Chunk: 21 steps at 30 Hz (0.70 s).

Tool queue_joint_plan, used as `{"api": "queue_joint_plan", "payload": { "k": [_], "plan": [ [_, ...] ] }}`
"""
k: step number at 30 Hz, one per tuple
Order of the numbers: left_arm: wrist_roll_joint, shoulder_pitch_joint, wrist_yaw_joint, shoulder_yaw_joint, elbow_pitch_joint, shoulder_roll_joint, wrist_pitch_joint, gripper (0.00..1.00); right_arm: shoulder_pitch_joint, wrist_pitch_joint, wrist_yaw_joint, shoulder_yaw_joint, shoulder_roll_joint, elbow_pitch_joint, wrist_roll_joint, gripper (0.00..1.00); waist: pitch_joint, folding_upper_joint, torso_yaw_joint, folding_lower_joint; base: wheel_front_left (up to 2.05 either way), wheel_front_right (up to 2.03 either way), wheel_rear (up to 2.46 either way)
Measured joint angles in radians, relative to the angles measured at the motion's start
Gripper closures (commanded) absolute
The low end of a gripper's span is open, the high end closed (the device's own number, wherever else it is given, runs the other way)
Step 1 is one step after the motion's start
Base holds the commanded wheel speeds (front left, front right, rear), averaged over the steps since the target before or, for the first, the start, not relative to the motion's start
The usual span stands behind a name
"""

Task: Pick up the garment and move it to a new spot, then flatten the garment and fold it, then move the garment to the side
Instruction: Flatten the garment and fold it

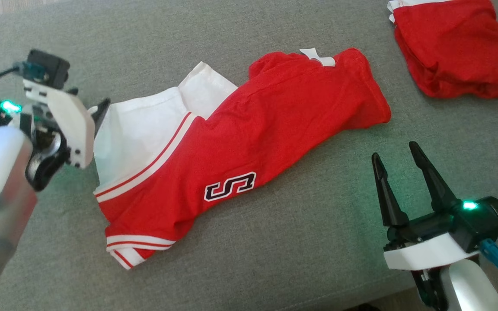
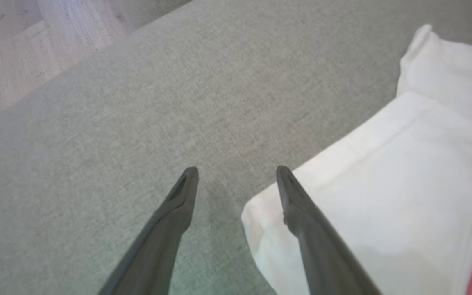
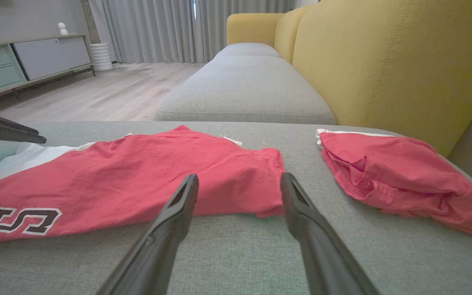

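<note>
the garment [image 1: 253, 129] lies spread across the grey cushion [image 1: 275, 250]. the left fingers [image 2: 180, 200] hang released at its white edge, one over the cloth's corner. the right fingers [image 1: 432, 181] stand released near its red end, not touching. another red cloth [image 1: 456, 47] lies apart, by the yellow backrest [image 3: 383, 61].

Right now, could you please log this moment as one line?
garment: lying on cushion | left fingers: open, at white edge | right fingers: open, empty
</note>
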Motion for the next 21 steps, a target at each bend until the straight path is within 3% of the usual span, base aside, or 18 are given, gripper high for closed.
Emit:
{"api": "queue_joint_plan", "payload": {
  "k": [5,11,12,13,21],
  "plan": [
    [-0.043,0.072,0.002,0.005,-0.069,0.046,0.039,0.00,0.000,0.000,0.000,-0.009,0.000,0.000,0.000,0.00,0.000,0.0000,-0.004,0.0000,0.00,0.00,0.00],
    [-0.057,0.108,0.036,0.012,-0.143,0.068,0.046,0.00,0.000,0.000,0.000,-0.016,0.000,-0.002,-0.001,0.00,0.007,0.0000,-0.005,0.0000,0.00,0.00,0.00],
    [-0.062,0.110,0.039,0.013,-0.149,0.068,0.046,0.58,0.000,0.000,0.000,-0.016,0.000,-0.002,-0.001,0.00,0.008,0.0000,-0.006,0.0000,0.00,0.00,0.00],
    [-0.068,0.112,0.041,0.013,-0.154,0.067,0.047,1.00,0.000,0.000,0.000,-0.016,0.000,-0.002,-0.001,0.00,0.008,0.0000,-0.006,0.0000,0.00,0.00,0.00],
    [-0.070,0.138,0.034,0.008,-0.193,0.072,0.003,1.00,0.004,0.000,0.000,-0.029,-0.005,0.013,0.008,0.00,-0.010,0.0000,0.007,0.0000,0.00,0.00,0.00]
  ]
}}
